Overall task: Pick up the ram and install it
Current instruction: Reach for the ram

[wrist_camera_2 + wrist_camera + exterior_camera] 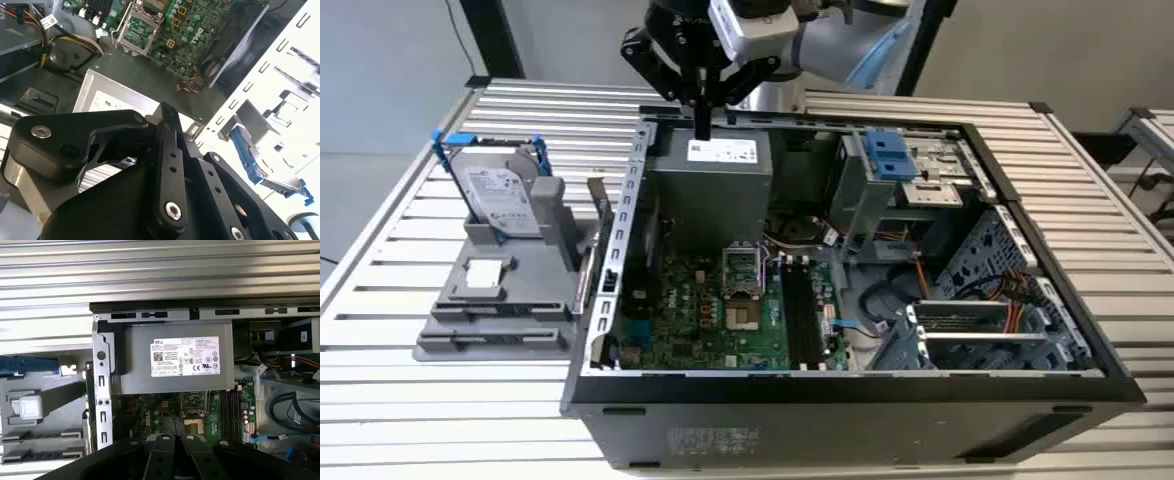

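In the exterior view the ram (599, 208) stands on edge as a thin dark stick in the grey holder (494, 310), between the hard drive and the case's side wall. My gripper (703, 122) hangs high over the rear edge of the open computer case (854, 385), above the power supply, well apart from the ram. Its black fingers (165, 457) are pressed together with nothing between them, as both wrist views show. The motherboard's long black memory slots (801, 305) lie deep in the case, also seen in the first wrist view as memory slots (230, 410).
A silver hard drive (500, 190) with blue rails stands upright on the grey holder. The grey power supply (172, 357) with a white label sits right under the gripper. Drive cages and orange cables (961, 290) crowd the exterior view's right side of the case. Slatted metal table (440, 420) all round.
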Controlling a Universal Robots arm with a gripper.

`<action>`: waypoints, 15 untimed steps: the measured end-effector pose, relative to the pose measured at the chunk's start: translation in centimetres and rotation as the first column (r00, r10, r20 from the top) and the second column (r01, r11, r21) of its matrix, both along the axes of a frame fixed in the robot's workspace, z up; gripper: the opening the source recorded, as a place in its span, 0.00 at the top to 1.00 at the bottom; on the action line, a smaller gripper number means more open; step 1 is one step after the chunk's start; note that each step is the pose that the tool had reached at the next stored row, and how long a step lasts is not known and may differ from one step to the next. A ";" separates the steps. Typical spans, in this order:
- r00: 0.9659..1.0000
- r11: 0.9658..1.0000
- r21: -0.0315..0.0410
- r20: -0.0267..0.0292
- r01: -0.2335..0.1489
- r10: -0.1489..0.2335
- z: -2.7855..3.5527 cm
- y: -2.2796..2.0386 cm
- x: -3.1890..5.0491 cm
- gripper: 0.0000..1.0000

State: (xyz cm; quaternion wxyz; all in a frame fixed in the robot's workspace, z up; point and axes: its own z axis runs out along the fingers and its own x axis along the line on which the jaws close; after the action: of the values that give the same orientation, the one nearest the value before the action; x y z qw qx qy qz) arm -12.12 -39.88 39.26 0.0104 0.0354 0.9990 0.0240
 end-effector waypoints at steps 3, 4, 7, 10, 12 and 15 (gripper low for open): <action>1.000 1.000 0.000 0.000 0.000 0.000 0.00 0.00 0.00 1.00; 1.000 1.000 0.000 0.000 0.000 0.000 0.00 0.00 0.00 1.00; 1.000 1.000 0.000 0.000 0.000 0.000 0.00 0.00 0.00 1.00; 1.000 1.000 0.001 0.000 0.000 0.000 0.00 0.00 0.00 1.00; 1.000 1.000 0.001 0.000 0.000 0.000 0.00 0.00 0.00 1.00; 1.000 1.000 0.001 0.001 0.000 0.000 0.01 -0.10 -0.37 1.00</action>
State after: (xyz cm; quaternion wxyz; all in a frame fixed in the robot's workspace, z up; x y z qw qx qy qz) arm -12.49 -39.98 39.27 0.0107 0.0354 0.9990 0.0244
